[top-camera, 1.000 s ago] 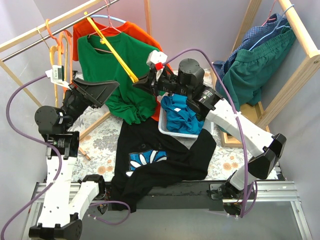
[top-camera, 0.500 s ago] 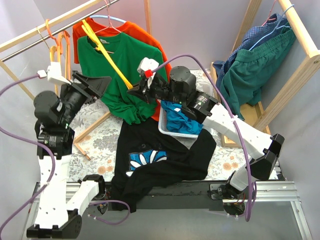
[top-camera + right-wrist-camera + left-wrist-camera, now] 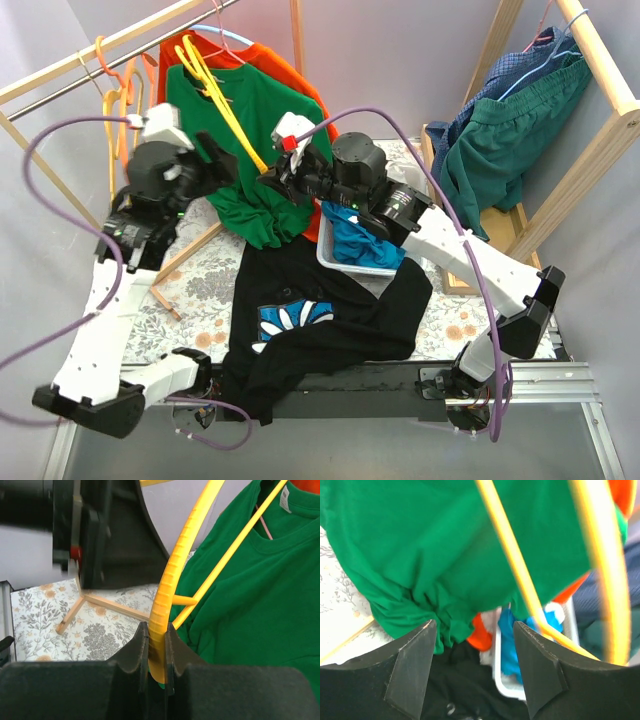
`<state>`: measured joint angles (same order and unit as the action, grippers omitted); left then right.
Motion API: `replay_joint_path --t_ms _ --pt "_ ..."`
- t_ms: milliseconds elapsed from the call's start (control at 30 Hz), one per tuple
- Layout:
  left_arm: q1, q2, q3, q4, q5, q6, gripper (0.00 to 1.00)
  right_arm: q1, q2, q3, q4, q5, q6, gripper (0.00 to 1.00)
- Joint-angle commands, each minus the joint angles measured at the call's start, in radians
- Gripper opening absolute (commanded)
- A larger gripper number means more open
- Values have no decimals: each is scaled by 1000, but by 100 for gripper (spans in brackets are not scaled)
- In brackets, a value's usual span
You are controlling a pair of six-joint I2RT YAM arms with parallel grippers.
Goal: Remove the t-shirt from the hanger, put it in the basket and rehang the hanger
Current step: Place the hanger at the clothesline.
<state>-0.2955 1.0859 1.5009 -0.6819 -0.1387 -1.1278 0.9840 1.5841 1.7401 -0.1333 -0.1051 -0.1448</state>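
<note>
Floral counter (image 3: 200, 285): right claw (image 3: 156, 632) clamps yellow hanger (image 3: 173, 577); left claw (image 3: 472, 647) open near green t-shirt (image 3: 420, 545); next, likely pinch fabric, pull free.

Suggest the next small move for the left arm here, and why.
Probably ease the left end effector forward and close on the green t-shirt: its jaws are open, facing the fabric, while the right end effector clamps the yellow hanger.
</note>
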Motion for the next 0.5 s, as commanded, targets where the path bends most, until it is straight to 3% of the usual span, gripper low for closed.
replay_joint_path --t_ms 0,467 --pt "-198 74 59 -77 -375 82 62 2 16 45 43 48 8 1" --pt "-226 -112 -89 -10 -338 -110 59 18 -21 -42 67 39 20 1"
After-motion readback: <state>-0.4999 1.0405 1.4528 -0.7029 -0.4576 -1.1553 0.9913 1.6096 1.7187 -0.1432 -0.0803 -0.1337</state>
